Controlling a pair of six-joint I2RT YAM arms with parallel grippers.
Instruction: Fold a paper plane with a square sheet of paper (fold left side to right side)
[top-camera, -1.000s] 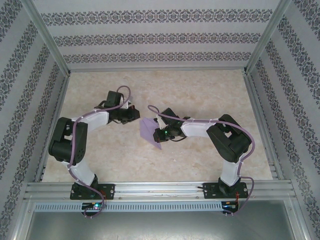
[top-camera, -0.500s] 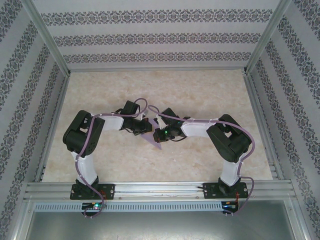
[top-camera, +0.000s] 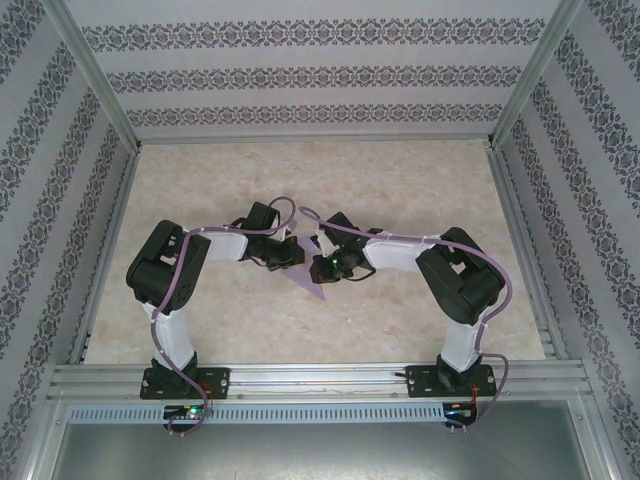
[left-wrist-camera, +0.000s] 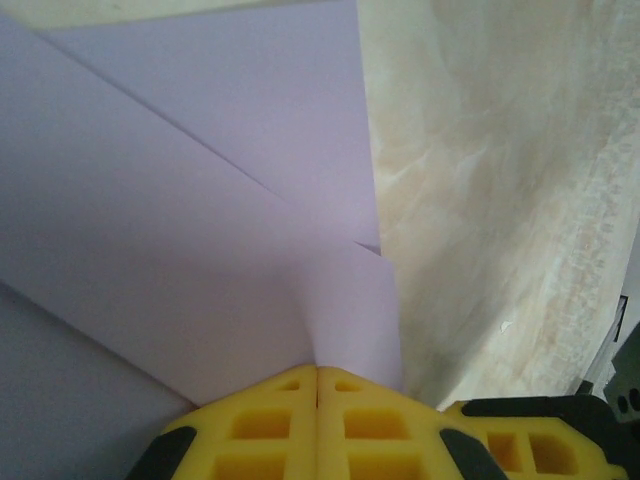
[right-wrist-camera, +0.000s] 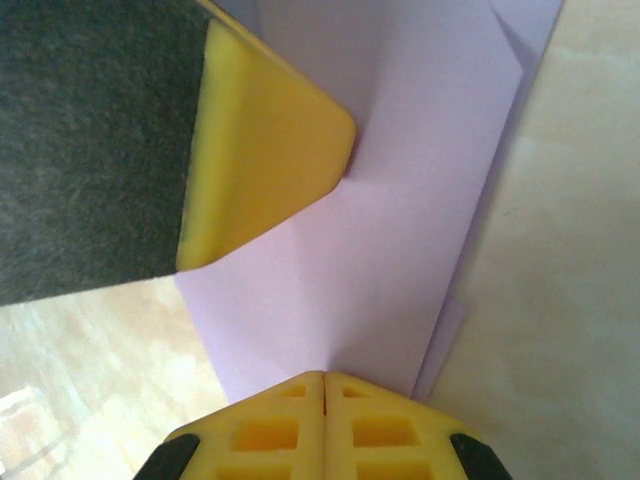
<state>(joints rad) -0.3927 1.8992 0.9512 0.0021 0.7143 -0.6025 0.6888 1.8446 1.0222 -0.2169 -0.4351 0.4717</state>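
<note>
One creased lavender sheet of paper (top-camera: 308, 281) in play, its sharp point aimed toward the arm bases, with the marble-look table (top-camera: 400, 180) beneath it. We count two grippers on it. The left gripper (left-wrist-camera: 317, 372) comes in from the sheet's left, fingers pressed together on an edge. The right gripper (right-wrist-camera: 325, 378), at the sheet's right, is clamped on it too. A second ago the left gripper hung just left of the sheet; now it has hold.
</note>
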